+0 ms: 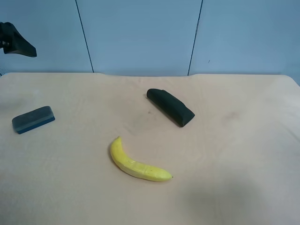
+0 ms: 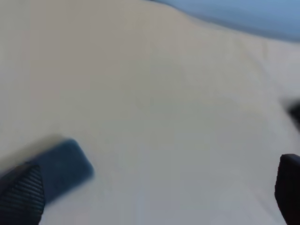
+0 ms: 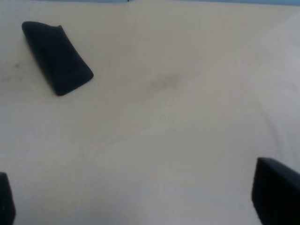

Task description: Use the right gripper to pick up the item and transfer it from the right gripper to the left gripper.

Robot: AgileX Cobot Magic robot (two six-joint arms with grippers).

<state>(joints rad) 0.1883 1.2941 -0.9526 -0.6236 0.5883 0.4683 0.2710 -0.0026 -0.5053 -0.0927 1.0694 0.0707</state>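
Note:
The item, a small dark grey block on a blue base (image 1: 33, 119), lies flat on the table near the exterior high view's left edge. It shows blurred in the left wrist view (image 2: 63, 166), just beside one ribbed fingertip (image 2: 21, 197) of my left gripper (image 2: 154, 192). That gripper is open and holds nothing. The right gripper (image 3: 140, 199) is open too, with only bare table between its fingertips (image 3: 276, 197). It is out of the exterior high view, and the item does not show in the right wrist view.
A longer black wedge-shaped case (image 1: 171, 107) lies past the table's middle, also seen in the right wrist view (image 3: 56, 56). A yellow banana (image 1: 138, 164) lies nearer the front. A black arm part (image 1: 16, 42) hangs at the exterior high view's upper left.

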